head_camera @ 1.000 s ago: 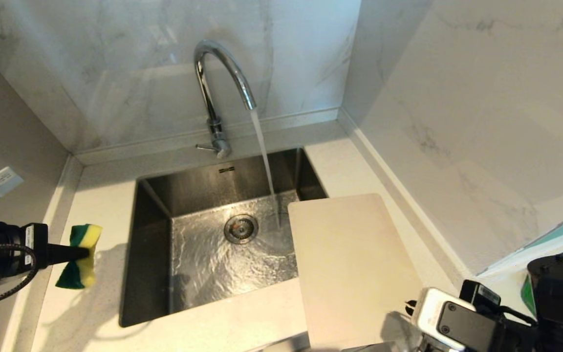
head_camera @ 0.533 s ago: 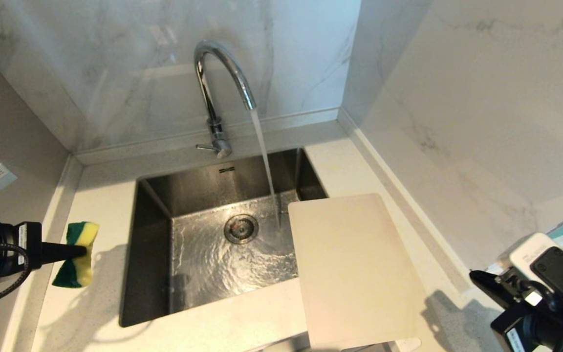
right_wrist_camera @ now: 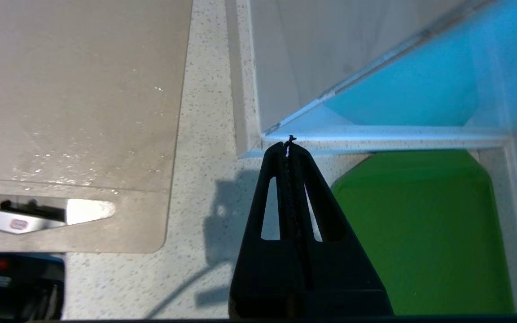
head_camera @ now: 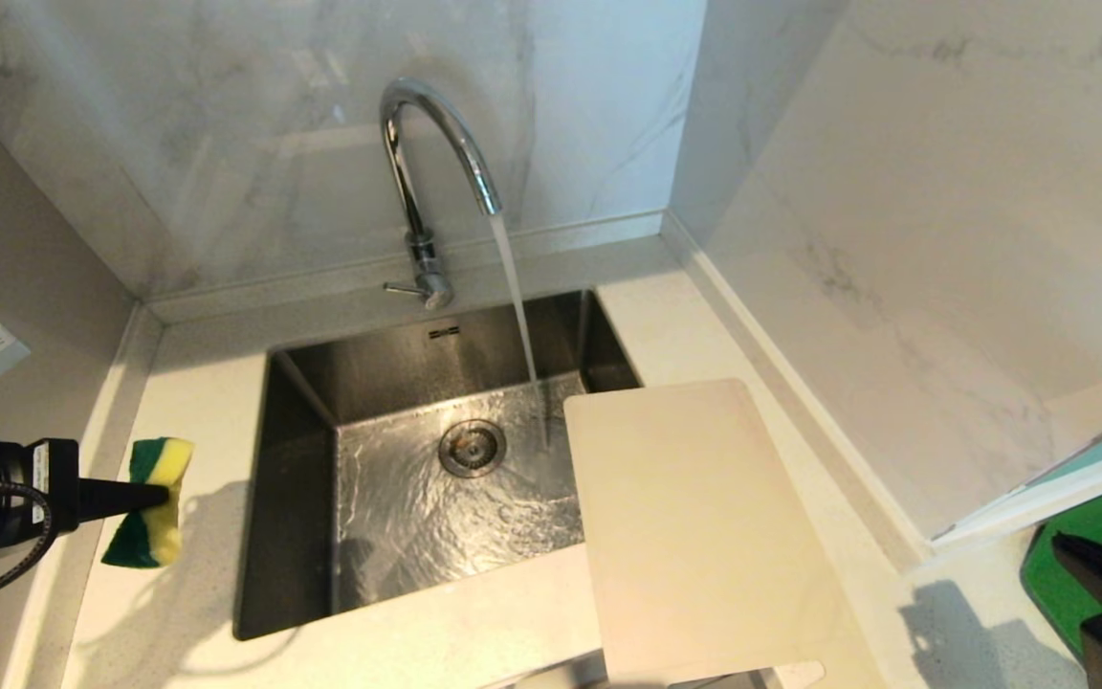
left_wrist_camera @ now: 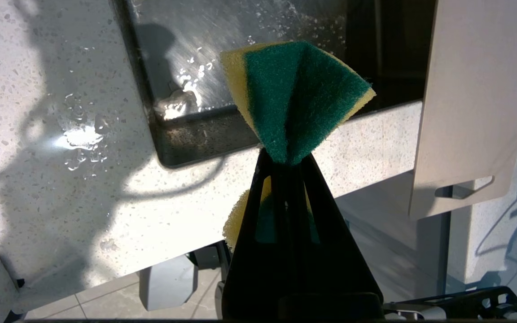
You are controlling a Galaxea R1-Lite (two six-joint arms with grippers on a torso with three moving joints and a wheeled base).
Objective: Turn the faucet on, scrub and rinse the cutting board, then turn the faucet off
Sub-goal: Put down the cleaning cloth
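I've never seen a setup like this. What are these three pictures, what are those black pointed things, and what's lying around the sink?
It is a two-armed robot at a kitchen sink. The wide picture comes from its head camera; the other two come from cameras on its wrists. The black wedges are its grippers. The left gripper is shut on a green and yellow sponge, held above the counter left of the sink. The right gripper is shut and empty, above the counter by a green mat. The faucet is running. The beige cutting board lies right of the sink, jutting over it.
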